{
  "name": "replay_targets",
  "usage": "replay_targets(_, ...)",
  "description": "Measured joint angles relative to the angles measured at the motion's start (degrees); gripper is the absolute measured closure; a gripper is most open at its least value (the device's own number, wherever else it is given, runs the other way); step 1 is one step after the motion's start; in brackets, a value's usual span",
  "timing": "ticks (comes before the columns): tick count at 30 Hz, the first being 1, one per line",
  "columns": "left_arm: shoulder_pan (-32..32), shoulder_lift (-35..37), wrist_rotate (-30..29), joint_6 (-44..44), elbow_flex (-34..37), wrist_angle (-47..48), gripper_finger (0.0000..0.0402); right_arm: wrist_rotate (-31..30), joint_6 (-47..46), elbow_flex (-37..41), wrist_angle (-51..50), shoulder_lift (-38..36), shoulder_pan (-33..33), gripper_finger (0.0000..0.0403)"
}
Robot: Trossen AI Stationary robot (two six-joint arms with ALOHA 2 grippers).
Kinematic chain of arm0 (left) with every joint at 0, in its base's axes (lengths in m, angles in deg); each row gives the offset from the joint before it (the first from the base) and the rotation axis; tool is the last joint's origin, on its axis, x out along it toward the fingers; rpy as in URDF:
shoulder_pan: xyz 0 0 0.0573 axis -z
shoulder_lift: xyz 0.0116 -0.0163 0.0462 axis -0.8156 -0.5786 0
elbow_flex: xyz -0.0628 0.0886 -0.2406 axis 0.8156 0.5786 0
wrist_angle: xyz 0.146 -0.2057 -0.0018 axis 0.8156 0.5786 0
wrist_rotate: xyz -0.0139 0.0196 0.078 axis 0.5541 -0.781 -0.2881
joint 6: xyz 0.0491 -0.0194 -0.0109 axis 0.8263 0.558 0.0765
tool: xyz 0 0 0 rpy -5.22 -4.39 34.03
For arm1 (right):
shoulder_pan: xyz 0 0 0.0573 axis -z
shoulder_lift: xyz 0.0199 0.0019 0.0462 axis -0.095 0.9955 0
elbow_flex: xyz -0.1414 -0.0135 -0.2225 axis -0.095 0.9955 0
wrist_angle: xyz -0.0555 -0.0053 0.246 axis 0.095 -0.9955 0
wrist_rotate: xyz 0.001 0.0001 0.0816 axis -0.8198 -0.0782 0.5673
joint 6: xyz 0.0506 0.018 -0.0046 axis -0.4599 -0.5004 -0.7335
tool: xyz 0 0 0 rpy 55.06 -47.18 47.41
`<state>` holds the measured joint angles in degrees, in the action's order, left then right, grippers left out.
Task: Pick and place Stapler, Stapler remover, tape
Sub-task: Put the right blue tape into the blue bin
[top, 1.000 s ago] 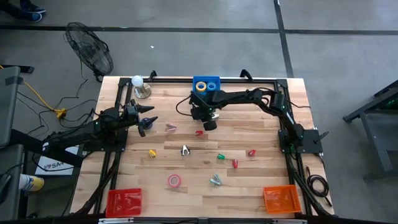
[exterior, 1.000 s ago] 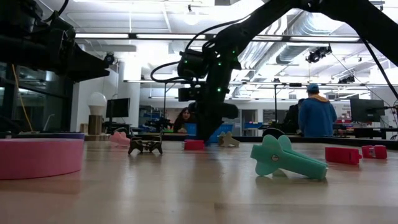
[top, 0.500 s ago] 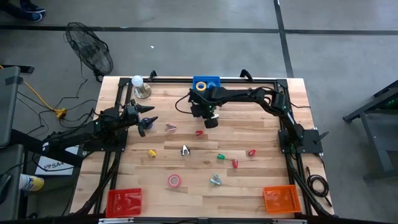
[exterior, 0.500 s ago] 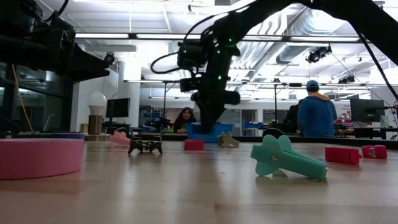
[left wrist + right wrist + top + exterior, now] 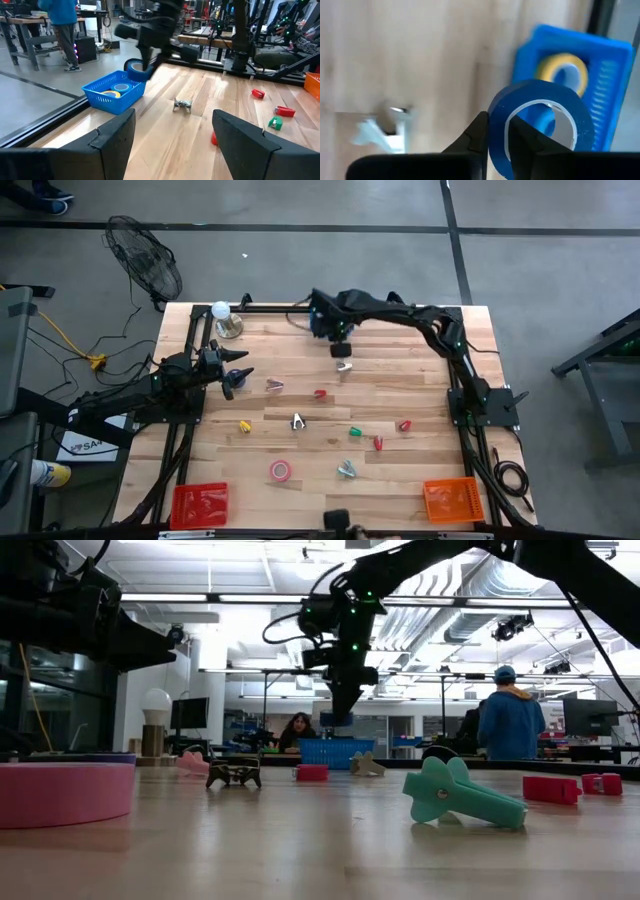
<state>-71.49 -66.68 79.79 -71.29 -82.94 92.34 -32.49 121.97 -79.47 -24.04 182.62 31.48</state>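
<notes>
Both arms are dark, nearly black jointed tubes with loose black cables looping off them, the right arm [image 5: 420, 565] dotted with tiny green lights near its wrist, and each ends in two chunky angular black fingers [image 5: 116, 140].

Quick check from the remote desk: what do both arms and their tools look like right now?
Both arms are dark, jointed and cable-wrapped. The left tool ends in two pointed black fingers with flat angular faces. The right tool has similar black tapered fingers, and its wrist housing shows small green lights in the low view, with a black cable looping off it.
</notes>
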Motion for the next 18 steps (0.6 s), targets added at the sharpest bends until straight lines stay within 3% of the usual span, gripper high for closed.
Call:
replay_targets(7,0.01,-0.01,0.11,0.00,0.00,0.02,0.0140,1.87,-0.01,0.14,0.69,0.00,6.16,0.0358)
replay_targets(18,0.01,0.00,0.09,0.00,0.00,0.02,0.0140,12.45,-0.07,0.18,6.86,0.05,10.75,0.0362)
